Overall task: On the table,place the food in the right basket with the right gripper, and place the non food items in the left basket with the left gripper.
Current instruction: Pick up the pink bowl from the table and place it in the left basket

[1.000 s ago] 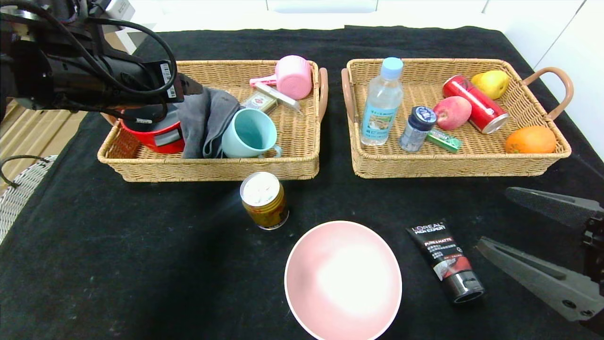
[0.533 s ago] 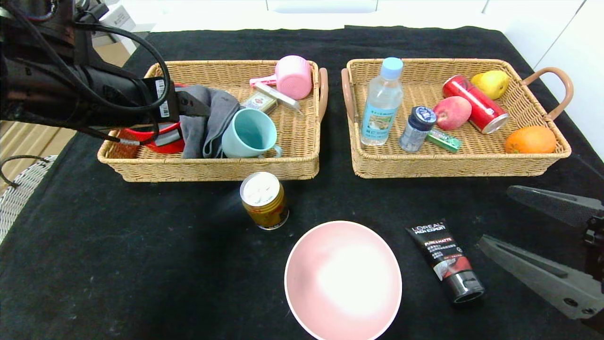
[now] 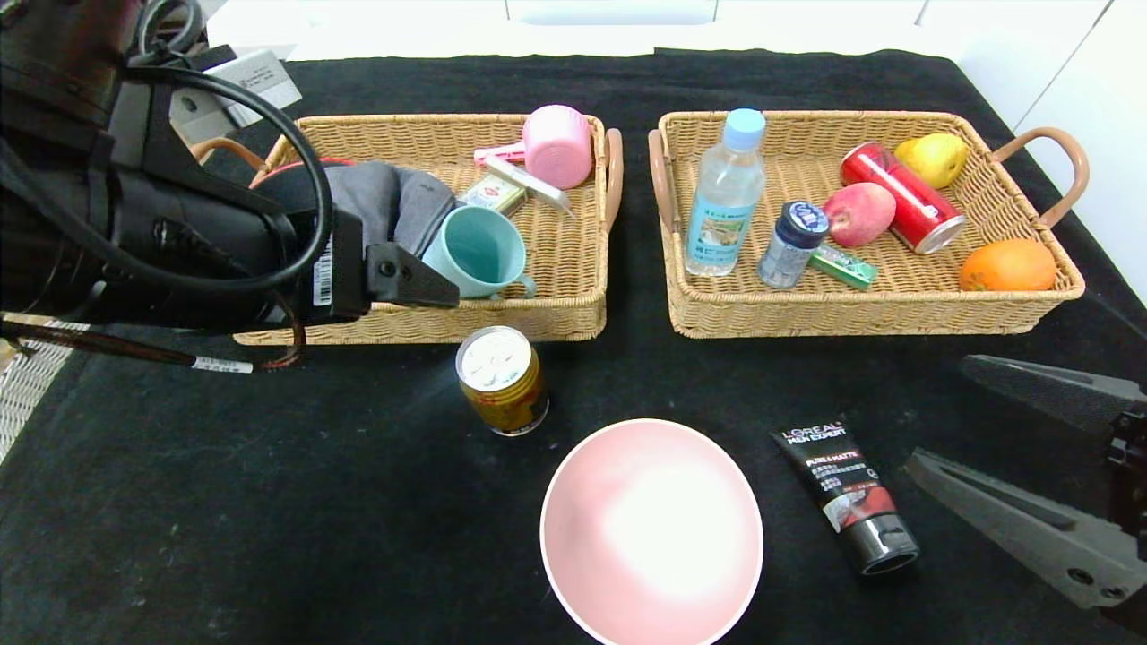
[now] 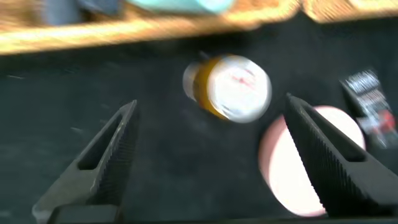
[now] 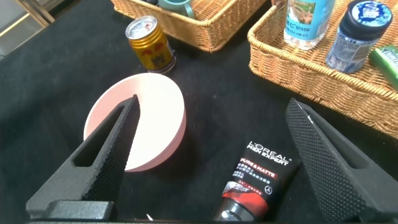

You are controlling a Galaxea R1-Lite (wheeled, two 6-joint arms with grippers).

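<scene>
wall: white panels (image 3: 618, 11) stood behind | floor: pale wood boards (image 3: 36, 235) showed at the left | furniture: a white wicker piece (image 3: 22, 381) was low at the left

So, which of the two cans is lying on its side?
The red can in the right basket lies on its side. The gold-yellow can stands upright on the table.

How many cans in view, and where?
2. The gold-yellow can stands upright on the table, in front of the left basket. A red can lies on its side in the right basket. The left arm hides part of the left basket.
</scene>
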